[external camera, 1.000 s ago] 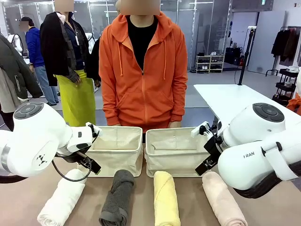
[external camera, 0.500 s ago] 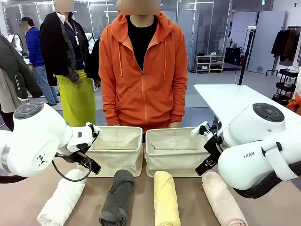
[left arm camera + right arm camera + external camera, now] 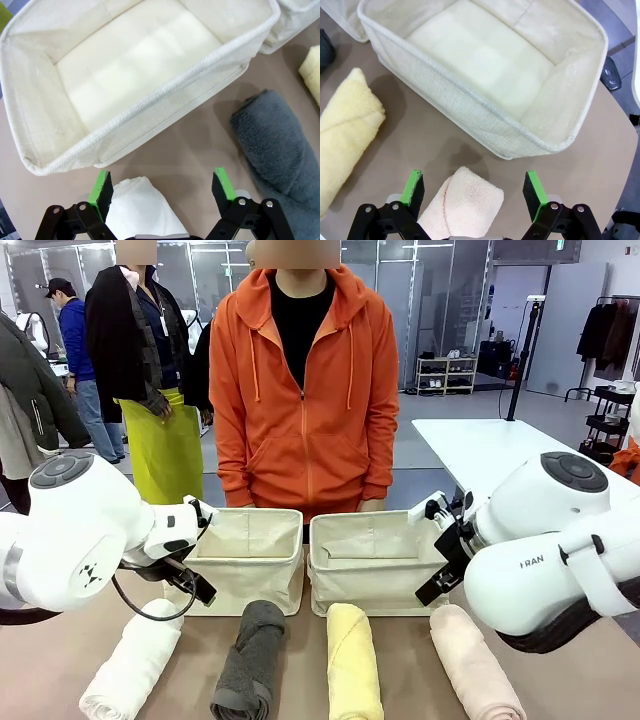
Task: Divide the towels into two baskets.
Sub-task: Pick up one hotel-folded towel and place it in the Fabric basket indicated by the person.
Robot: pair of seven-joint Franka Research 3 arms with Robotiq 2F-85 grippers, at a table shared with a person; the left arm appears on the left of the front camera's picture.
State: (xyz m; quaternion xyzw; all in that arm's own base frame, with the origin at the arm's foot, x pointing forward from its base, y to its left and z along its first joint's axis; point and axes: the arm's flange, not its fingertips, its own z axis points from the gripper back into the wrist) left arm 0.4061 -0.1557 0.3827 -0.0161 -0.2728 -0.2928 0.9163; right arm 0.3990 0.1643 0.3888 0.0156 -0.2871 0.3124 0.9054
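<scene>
I see four rolled towels in a row on the surface, their long sides pointing at me: the white towel [image 3: 130, 665] far out at 9 o'clock, then the dark grey towel [image 3: 250, 660], the pale yellow towel [image 3: 353, 660], and the pale pink towel [image 3: 475, 665] at 3 o'clock. None is in a basket. Just at 12 o'clock of the row stand the two cream baskets, side by side and nearly touching: the left basket [image 3: 245, 580] beyond the white and grey towels, the right basket [image 3: 370, 585] beyond the yellow and pink ones. My left arm [image 3: 70, 530] has its jaws wide open with nothing held. On its wrist view the white towel's end lies between the green pads at 6 o'clock, the grey towel at 4 o'clock, the basket at 12. My right arm [image 3: 540, 540] has its jaws equally wide and empty, framing the pink towel's end, with the yellow towel at 9 o'clock. A person in an orange hoodie [image 3: 305, 390] stands at 12 o'clock behind the baskets.
</scene>
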